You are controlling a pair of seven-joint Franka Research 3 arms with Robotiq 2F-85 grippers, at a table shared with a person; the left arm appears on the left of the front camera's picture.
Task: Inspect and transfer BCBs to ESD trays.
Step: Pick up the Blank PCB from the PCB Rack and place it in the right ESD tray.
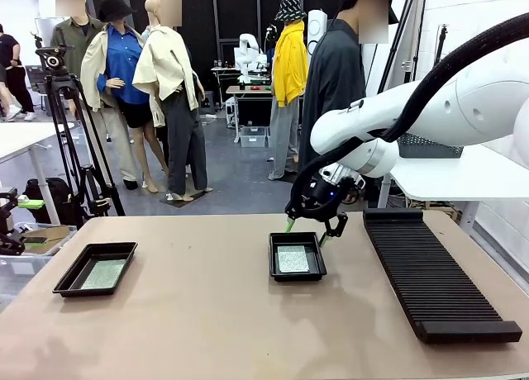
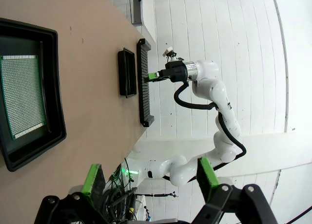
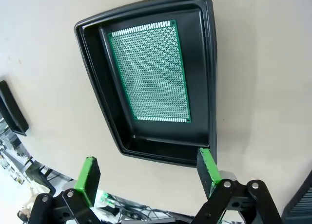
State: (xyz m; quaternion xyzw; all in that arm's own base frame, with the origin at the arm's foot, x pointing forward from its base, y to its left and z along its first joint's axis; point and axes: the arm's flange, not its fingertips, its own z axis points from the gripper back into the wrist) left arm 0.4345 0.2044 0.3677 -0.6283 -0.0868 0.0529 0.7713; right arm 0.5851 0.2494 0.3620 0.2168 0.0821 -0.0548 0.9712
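Judging from the front view, two BCBs are being shown, each one lying flat on the floor of its own ESD tray. The nearer tray [image 1: 96, 268] is sitting on the left part of the desk [image 1: 248, 330], and its board [image 1: 103, 273] is resting loose inside it. The middle tray [image 1: 297, 256] is lying a little farther back, with the second board [image 1: 293, 258] inside, and the right gripper [image 1: 312, 225] is hanging just over its far rim with the jaws standing wide apart and nothing being held between them. In the left wrist view the left gripper [image 2: 151, 177] is also being seen with its jaws apart and empty, off the edge of the desk.

The boards are being judged as thin, light and stiff, with a pale green face covered by a fine regular grid of small holes and a bare strip at each short end. Such a plate is probably smooth and a little slippery, and it may crack or scratch if it is being squeezed hard. It is best being taken by its two long edges, not by the face. The trays are looking like smooth black plastic, shallow, with sloping rims and rounded corners. Farther right, a long black ribbed rack [image 1: 434, 273] is lying along the desk.
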